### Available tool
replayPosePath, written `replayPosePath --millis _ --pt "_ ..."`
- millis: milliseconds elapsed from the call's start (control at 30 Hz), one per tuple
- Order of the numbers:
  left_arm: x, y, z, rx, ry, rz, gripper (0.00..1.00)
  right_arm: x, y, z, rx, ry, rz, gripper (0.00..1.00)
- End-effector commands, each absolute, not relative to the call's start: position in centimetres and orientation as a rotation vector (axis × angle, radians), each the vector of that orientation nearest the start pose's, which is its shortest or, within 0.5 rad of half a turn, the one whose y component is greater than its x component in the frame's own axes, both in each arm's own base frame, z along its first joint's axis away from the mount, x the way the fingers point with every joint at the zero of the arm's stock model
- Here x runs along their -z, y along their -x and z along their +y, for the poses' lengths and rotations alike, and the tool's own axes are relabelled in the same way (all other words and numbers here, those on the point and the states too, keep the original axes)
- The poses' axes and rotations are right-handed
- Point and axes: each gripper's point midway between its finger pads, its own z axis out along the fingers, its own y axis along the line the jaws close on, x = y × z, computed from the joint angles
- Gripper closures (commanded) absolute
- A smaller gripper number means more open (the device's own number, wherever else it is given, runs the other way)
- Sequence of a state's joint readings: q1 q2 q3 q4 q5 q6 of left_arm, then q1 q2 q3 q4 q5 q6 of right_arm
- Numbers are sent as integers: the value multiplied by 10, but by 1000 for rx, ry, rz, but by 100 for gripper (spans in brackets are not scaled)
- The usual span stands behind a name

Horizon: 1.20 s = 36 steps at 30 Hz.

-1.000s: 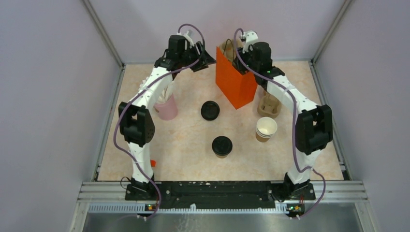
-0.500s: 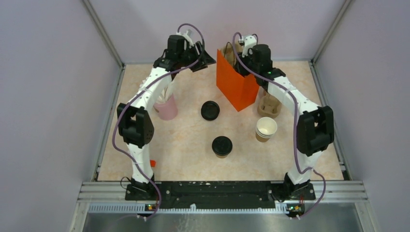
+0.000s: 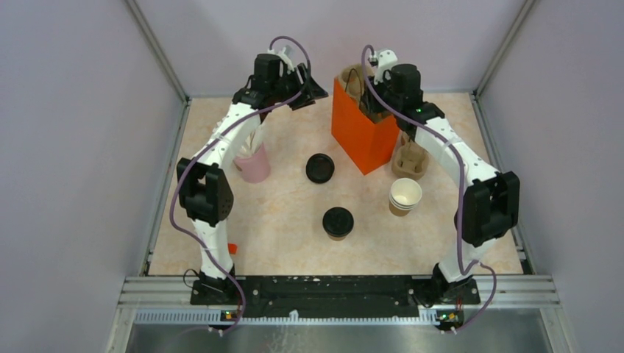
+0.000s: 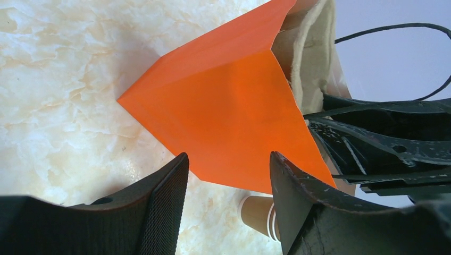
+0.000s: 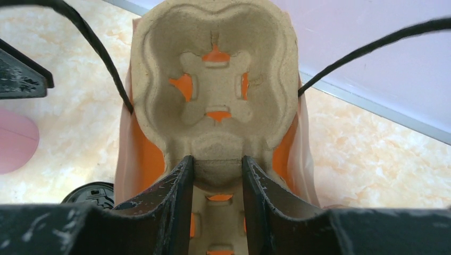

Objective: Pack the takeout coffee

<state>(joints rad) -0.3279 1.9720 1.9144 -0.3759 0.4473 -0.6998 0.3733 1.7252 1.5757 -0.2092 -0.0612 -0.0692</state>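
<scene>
The takeout coffee (image 3: pixel 338 222), a brown cup under a black lid, stands alone at the table's middle front, far from both grippers. At the back stands the orange bag (image 3: pixel 364 132) (image 4: pixel 228 111) (image 5: pixel 149 154). A pulp cup carrier (image 3: pixel 352 79) (image 5: pixel 215 79) sits in its mouth. My right gripper (image 3: pixel 366 94) (image 5: pixel 217 164) reaches into the bag top, shut on the carrier's middle ridge. My left gripper (image 3: pixel 315 91) (image 4: pixel 228 164) hovers open just left of the bag with nothing between its fingers.
A separate black lid (image 3: pixel 320 168) (image 5: pixel 90 194) lies in front of the bag. A stack of lidless brown cups (image 3: pixel 405 196) (image 4: pixel 258 212) stands at the right, another pulp carrier (image 3: pixel 409 160) behind it. A pink cup (image 3: pixel 252 163) with sticks is at the left.
My right arm has swung slightly right with the carrier, and the orange bag has shifted a little with it. The left gripper has hardly moved.
</scene>
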Motion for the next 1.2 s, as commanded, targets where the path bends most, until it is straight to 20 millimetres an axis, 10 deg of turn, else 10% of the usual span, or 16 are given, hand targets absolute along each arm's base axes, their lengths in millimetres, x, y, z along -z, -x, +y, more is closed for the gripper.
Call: replayPosePath --millis 0,1167 --pt "-316 -496 -269 1074 50 2038 36 -321 -479 201 -273 453 1767 81" --pt "-314 -502 -266 1069 53 2039 34 -230 -484 200 -226 503 2058 78"
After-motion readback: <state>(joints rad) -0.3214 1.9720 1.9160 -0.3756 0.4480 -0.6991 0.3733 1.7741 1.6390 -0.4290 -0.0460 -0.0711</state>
